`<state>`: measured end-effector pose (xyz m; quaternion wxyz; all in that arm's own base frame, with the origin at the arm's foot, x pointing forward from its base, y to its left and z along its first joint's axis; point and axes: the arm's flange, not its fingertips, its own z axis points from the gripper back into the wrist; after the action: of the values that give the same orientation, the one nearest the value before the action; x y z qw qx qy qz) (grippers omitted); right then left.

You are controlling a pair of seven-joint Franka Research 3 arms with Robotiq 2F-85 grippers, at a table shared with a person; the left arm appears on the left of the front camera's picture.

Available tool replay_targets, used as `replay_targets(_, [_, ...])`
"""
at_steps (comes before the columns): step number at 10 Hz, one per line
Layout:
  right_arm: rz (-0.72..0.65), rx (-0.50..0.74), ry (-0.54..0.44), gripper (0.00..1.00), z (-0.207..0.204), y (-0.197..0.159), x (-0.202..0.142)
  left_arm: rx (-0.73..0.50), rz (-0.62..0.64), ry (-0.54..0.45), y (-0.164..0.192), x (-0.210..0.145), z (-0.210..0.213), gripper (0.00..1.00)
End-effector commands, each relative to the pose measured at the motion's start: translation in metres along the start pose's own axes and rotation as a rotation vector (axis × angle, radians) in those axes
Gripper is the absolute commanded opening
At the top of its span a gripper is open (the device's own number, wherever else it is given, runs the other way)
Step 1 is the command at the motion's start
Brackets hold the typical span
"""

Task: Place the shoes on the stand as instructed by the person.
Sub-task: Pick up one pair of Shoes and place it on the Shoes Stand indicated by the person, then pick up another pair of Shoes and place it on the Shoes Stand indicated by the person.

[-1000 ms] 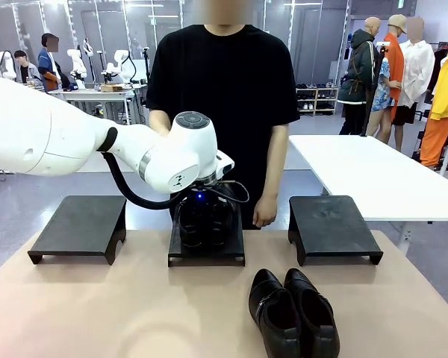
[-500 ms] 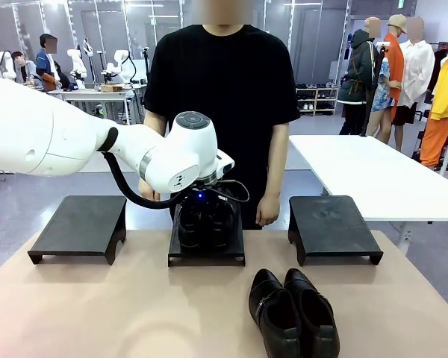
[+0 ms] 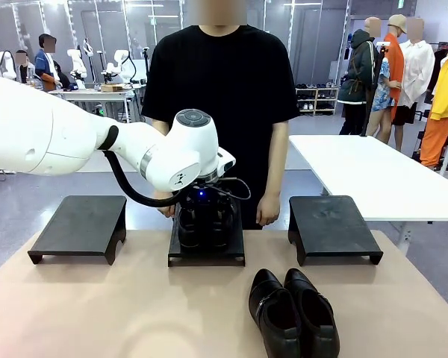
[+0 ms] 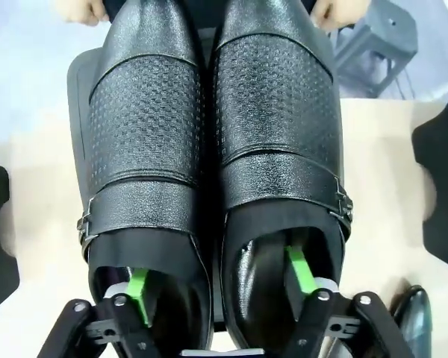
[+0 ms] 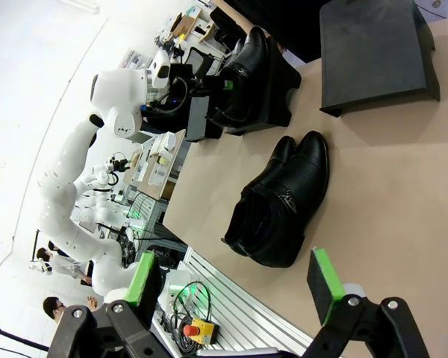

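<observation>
Since the left gripper [image 4: 217, 270] has its fingers [image 4: 139, 286] wide apart, one inside each shoe [image 4: 272, 112] on the middle stand [image 4: 76, 134], lift it straight up so nothing tips

bright even overhead light, sharp frames, wrist views warped.

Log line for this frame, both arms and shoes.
first pair: on middle stand | left gripper: open, one finger inside each shoe | right gripper: open, empty | second pair: on table
</observation>
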<state>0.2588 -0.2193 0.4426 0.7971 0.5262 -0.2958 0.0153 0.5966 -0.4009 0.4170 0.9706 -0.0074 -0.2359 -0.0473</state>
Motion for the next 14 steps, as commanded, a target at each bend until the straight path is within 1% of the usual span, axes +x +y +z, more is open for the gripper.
replay_targets(1, [0.007, 0.015, -0.012, 1.00, 0.0003, 0.0011, 0.0008, 0.003, 0.020, -0.030, 0.0006, -0.0033, 0.0074, 1.00])
replay_targets(3, [0.007, 0.015, -0.012, 1.00, 0.0003, 0.0011, 0.0008, -0.012, 0.019, -0.021, 0.0011, -0.0068, 0.0112, 1.00])
replay_targets(4, [0.007, 0.015, -0.012, 1.00, 0.0003, 0.0011, 0.0008, -0.003, 0.000, -0.005, -0.0006, 0.0010, 0.0037, 1.00])
replay_targets(14, [0.007, 0.015, -0.012, 1.00, 0.0003, 0.0011, 0.0008, -0.003, 0.000, -0.005, -0.0006, 0.0010, 0.0037, 1.00])
